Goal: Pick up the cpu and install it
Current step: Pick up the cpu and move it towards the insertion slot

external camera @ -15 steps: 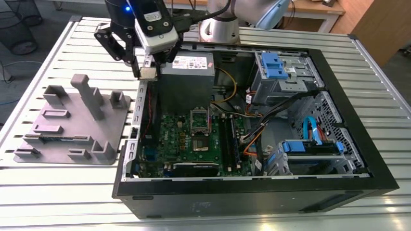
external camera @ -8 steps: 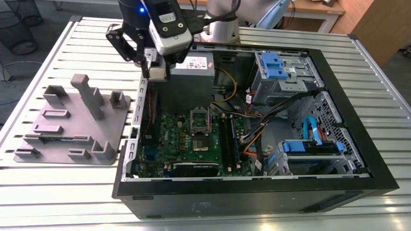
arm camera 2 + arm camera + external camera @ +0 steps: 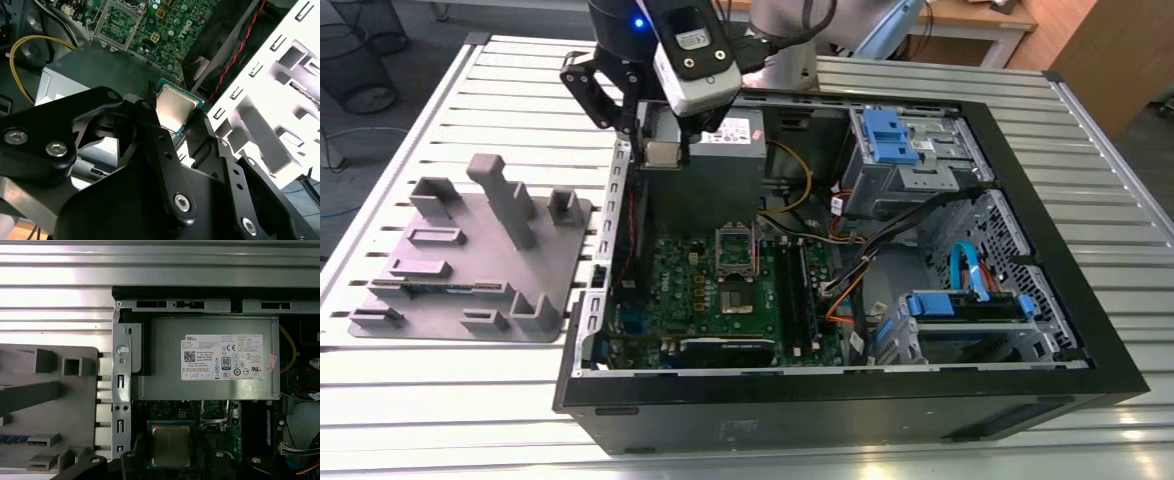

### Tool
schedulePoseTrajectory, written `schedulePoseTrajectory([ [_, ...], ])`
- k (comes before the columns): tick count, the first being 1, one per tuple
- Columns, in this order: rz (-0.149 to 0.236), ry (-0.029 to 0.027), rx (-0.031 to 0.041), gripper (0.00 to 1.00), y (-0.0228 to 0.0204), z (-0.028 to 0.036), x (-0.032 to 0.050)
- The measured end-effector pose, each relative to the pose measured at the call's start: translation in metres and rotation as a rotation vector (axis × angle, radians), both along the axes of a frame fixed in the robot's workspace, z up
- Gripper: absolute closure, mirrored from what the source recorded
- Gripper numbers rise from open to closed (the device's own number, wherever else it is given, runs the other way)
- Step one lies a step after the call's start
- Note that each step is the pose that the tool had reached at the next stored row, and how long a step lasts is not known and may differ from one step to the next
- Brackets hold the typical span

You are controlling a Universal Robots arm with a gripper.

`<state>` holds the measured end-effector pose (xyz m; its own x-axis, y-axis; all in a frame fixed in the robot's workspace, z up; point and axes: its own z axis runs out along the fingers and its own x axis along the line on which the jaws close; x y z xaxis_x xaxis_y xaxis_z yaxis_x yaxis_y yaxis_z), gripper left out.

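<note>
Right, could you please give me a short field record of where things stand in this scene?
gripper: shut on the cpu, over the case, near the power supply
cpu: metal top showing in both wrist views
socket: on the motherboard, cpu not yet in it
tray: on the table, at the exterior view's left of the case

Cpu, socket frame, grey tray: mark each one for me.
cpu (image 3: 175, 107): second wrist view, middle of its metal top.
socket frame (image 3: 738, 248): exterior view, middle of the frame on the motherboard.
grey tray (image 3: 480, 250): exterior view, bare base plate.
</note>
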<state>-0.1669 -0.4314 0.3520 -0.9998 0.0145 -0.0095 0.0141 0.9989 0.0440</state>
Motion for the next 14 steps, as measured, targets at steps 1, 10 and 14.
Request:
schedulePoseTrajectory([
  [1, 0.0, 0.0, 0.0, 0.53, 0.0, 0.0, 0.0008],
  [10, 0.0, 0.0001, -0.0001, 0.53, 0.0, -0.0004, 0.0099],
  [14, 0.0, 0.0001, 0.0, 0.53, 0.0, -0.0007, 0.02],
])
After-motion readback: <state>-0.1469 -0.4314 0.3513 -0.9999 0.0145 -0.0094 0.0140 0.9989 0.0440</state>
